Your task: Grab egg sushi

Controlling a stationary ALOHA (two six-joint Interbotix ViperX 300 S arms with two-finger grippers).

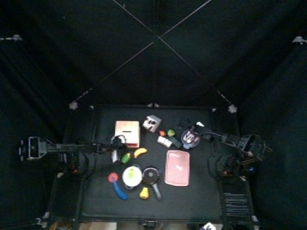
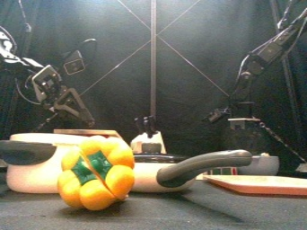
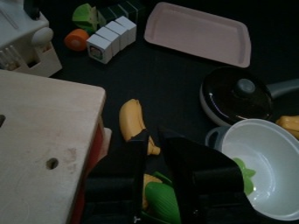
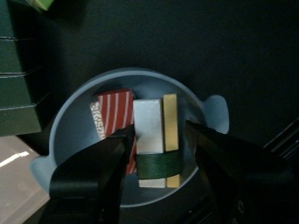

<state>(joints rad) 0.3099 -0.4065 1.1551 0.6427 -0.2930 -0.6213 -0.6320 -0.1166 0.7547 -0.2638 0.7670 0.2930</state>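
Note:
The egg sushi (image 4: 155, 122), white rice under a yellow egg strip with a dark band around it, lies in a grey-blue bowl (image 4: 82, 98) next to a red striped piece (image 4: 114, 115). My right gripper (image 4: 162, 138) is open with its fingertips down inside the bowl, one jaw on each side of the egg sushi and touching nothing. In the top view this right gripper (image 1: 192, 135) sits at the table's back right. My left gripper (image 3: 156, 144) is open and holds nothing, resting over the table's left side beside a wooden board (image 3: 47, 131) and a banana (image 3: 131, 118).
A pink tray (image 1: 178, 166) lies in the table's middle, with a black pan (image 3: 239, 92) and a white pan (image 3: 267, 166) close by. A yellow bell pepper (image 2: 96, 172) stands at the front edge. More sushi pieces (image 3: 111, 39) sit near the back.

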